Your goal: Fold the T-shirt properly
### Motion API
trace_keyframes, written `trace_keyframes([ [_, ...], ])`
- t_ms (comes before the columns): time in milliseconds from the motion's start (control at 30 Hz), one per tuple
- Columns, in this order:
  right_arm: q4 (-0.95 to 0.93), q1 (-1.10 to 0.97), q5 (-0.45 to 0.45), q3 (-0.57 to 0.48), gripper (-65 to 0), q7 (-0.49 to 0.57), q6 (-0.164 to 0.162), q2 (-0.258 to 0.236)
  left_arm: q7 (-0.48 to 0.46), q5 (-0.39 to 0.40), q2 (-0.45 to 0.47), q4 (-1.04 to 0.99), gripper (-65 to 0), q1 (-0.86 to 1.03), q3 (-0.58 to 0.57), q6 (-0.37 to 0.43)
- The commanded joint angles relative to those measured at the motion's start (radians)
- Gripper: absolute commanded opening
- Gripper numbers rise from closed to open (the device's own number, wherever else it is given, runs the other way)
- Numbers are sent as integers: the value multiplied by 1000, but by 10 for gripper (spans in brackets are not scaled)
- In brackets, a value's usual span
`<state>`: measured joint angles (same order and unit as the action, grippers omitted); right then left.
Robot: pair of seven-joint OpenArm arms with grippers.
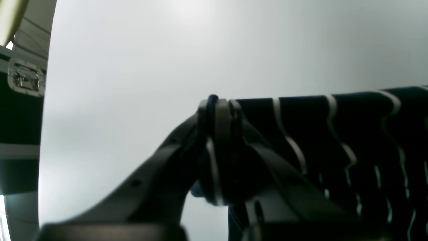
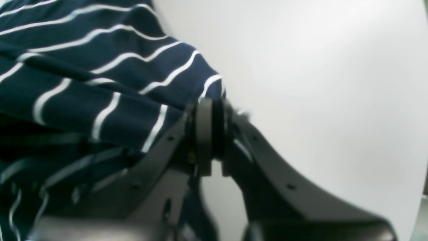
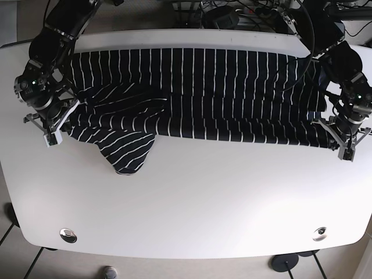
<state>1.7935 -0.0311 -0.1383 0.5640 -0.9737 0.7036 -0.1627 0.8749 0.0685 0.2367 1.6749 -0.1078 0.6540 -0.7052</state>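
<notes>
Shirt point(image 3: 203, 96) spread across table point(image 3: 192, 203), near edge doubled back lengthwise. Left gripper point(image 1: 219, 110) pinches one shirt corner, right gripper point(image 2: 210, 110) other. Sleeve point(image 3: 131, 154) sticks out. Crosswise folds left.

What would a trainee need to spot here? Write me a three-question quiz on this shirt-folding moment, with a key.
1. True or false: the left gripper is shut on the edge of the T-shirt.
2. Multiple choice: in the base view, the loose sleeve hangs toward the table's near edge close to which gripper? A) the left gripper B) the right gripper C) neither; it lies midway between them
3. Fill in: the T-shirt is dark navy with thin ____ stripes.

Key: 1 true, with cloth pinched between the closed fingers in the left wrist view. 2 B; the sleeve lies beside the arm on that view's left, which is the right arm. 3 white.
</notes>
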Motion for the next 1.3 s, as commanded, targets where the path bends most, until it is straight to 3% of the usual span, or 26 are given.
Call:
trace_keyframes([
  [33,39,-43,-4,15,-633,17,-5,2,-16,-2,3,20,-650,36,56,7],
  [133,42,-89,-4,58,-631,19,-5,19,-16,-2,-15,17,-650,98,125,7],
  [267,41,-123,-4,57,-612,19,-5,27,-16,-8,-17,-9,-650,139,122,7],
  [300,42,-135,-4,58,-575,17,-5,27,-15,-11,-17,-15,-639,142,122,7],
  [367,78,-148,-28,61,-387,19,-5,27,-10,-11,-15,-15,-453,147,122,7],
  [433,116,-158,-105,61,-260,19,-5,21,-12,-9,-13,-14,-353,148,122,7],
  [500,127,-142,-199,54,-146,17,-5,10,-12,-3,-12,-11,-335,142,120,7],
  [567,108,-94,-231,37,-111,6,-5,5,-12,-3,-15,27,-346,130,119,7],
  [700,-44,73,-159,-103,-113,-41,-5,15,-12,-6,-15,70,-344,122,10,7],
  [833,-263,221,-77,-112,-113,-37,-5,48,-16,-6,-33,58,-344,158,-47,7],
  [967,-441,296,-70,-117,-113,48,-5,50,-18,-8,-58,8,-344,190,-56,7],
  [1200,-553,319,-70,-117,-119,60,-5,85,-109,-9,-55,-95,-344,217,-55,7],
  [1267,-556,316,-70,-117,-243,62,-5,88,-109,-9,-55,-100,-344,217,-55,7],
  [1300,-556,316,-70,-117,-338,62,-5,94,-109,-9,-55,-103,-344,217,-55,7],
])
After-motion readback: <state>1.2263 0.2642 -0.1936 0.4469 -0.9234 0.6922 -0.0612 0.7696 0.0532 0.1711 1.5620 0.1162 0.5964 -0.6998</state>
